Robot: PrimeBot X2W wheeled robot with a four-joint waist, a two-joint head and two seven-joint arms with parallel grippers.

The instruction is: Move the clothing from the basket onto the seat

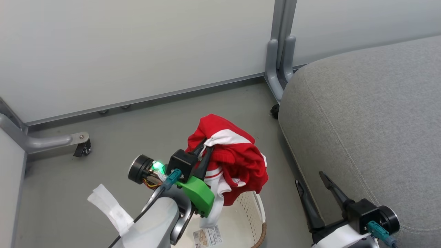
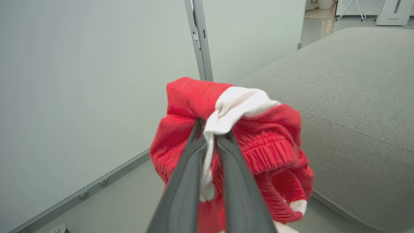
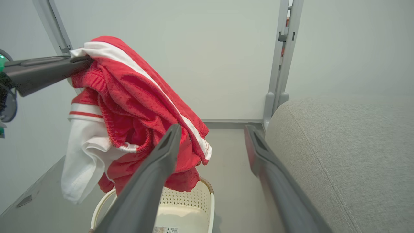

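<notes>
Clearly, the left gripper (image 1: 206, 145) has its two long dark fingers pinched together on a white band of the bright red mesh sports clothing (image 1: 237, 155). This is a soft bunch with white stripes, a gathered elastic waistband and a limp white panel. It drapes from the fingertips and sags beneath them, over the cream-white perforated plastic laundry basket (image 1: 241, 210). The basket stands on the smooth grey floor (image 1: 144, 127) directly below that gripper, with a brown woven-look rim and a paper label (image 1: 207, 237) inside. Whether the lowest folds touch the basket cannot be told. The right gripper (image 1: 309, 177) has its fingers spread wide and grips nothing. It sits just beside the rounded edge of the large light grey fabric seat (image 1: 361, 120), whose coarse weave carries a stitched seam. The clothing hangs to its left, apart from the seat.
</notes>
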